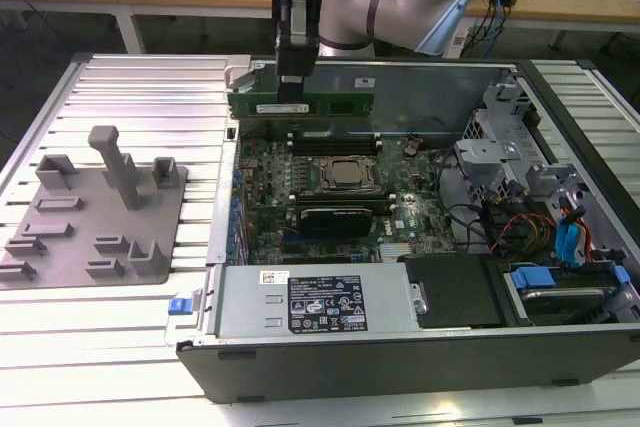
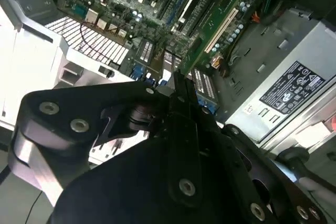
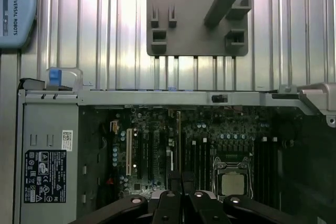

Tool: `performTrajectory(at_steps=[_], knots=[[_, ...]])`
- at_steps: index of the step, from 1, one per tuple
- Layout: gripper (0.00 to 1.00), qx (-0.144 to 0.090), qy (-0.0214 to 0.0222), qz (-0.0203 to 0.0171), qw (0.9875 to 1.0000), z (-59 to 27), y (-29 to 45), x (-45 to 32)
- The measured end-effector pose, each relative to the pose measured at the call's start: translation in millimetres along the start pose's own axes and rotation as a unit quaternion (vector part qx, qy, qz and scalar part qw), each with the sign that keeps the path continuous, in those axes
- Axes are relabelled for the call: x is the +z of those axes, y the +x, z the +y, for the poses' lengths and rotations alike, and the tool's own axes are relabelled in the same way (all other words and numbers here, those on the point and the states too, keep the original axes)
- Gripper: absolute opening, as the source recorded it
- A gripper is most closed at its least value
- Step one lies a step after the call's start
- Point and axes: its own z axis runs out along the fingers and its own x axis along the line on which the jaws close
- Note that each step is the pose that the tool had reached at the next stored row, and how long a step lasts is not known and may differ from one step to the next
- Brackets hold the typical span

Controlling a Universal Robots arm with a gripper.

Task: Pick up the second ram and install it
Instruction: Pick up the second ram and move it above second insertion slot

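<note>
- One arm comes down from the far side in the exterior view, and its gripper (image 1: 292,85) hangs over the back part of the open computer case (image 1: 400,367).
- Both fingers are pressed together on the second ram (image 1: 335,105), pinching its upper edge near the middle of its length.
- That green stick is in the air with its long side level and its flat face towards the exterior camera. It is close in front of the rear wall of the case and raised above the motherboard (image 1: 420,217).
- Long black memory slots (image 1: 330,142) lie just under the stick in this view, and the CPU socket (image 1: 345,175) sits a little nearer to the camera than they do.
- Outside the case, at the exterior view's left, the grey holder tray (image 1: 100,207) rests on the ribbed metal table (image 1: 130,87), well apart from the gripper.
- Seen in the first wrist view, the gripper (image 3: 180,174) has its black fingers close side by side, and a thin line between them is the second ram (image 3: 178,129) seen on edge over the motherboard (image 3: 152,129). The CPU socket (image 3: 232,182) is beside the fingers, and the grey holder tray (image 3: 197,19) lies beyond the case wall.
- Seen in the second wrist view, the black links of the gripper (image 2: 174,82) meet at a narrow tip above the board.
</note>
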Motion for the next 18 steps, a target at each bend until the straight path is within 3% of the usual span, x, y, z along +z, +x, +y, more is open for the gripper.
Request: performTrajectory(at_steps=[5,7,9,14,18], knots=[[0.09,0.000,0.0000,-0.0001,1.0000,-22.9,0.3,2.4],[0.09,0.000,0.0000,0.0000,1.0000,-25.8,0.3,5.7],[0.09,0.000,0.0000,-0.0001,1.0000,-30.5,-1.7,14.7],[0.09,0.001,0.0000,-0.0001,1.0000,-36.0,-12.7,27.6],[0.09,0.002,0.0001,-0.0001,1.0000,-38.8,-20.9,33.1]])
